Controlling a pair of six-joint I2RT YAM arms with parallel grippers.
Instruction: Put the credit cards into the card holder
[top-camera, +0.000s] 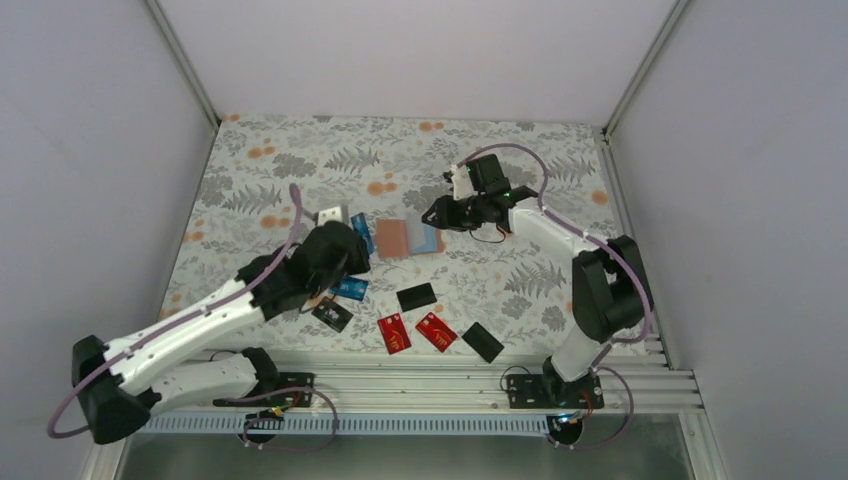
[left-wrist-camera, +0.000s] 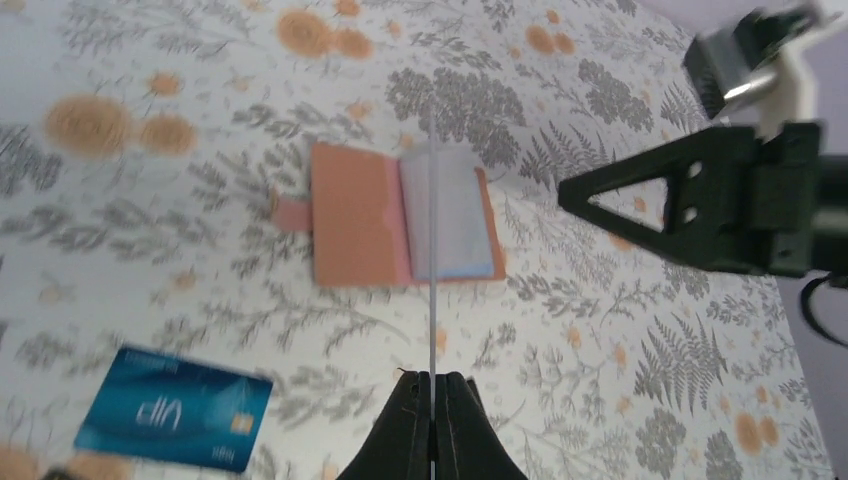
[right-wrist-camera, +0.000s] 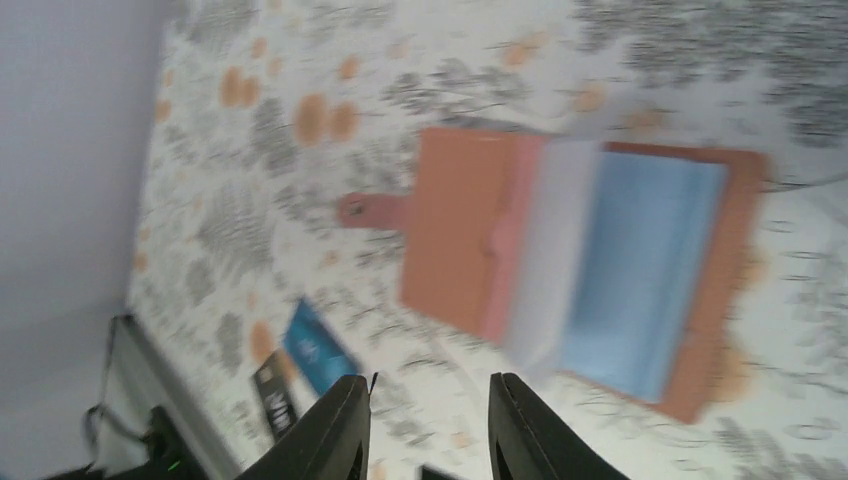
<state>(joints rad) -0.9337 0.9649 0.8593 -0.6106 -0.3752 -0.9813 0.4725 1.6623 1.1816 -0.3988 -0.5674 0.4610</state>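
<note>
The tan card holder (top-camera: 404, 238) lies open on the floral cloth, with clear, bluish plastic sleeves in its right half; it also shows in the left wrist view (left-wrist-camera: 358, 215) and the right wrist view (right-wrist-camera: 465, 225). My left gripper (top-camera: 350, 248) is shut on a blue credit card (top-camera: 362, 234), seen edge-on as a thin line (left-wrist-camera: 432, 280) just short of the holder. My right gripper (top-camera: 433, 215) is open and empty, hovering by the holder's right edge (right-wrist-camera: 428, 425). Loose cards lie nearer: blue (top-camera: 350, 288), black (top-camera: 332, 315), black (top-camera: 416, 296), red (top-camera: 393, 333), red (top-camera: 436, 332), black (top-camera: 482, 341).
The right arm's black gripper (left-wrist-camera: 700, 205) stands right of the holder in the left wrist view. A metal rail (top-camera: 450, 385) runs along the near table edge. Grey walls close in the table at the left, right and back.
</note>
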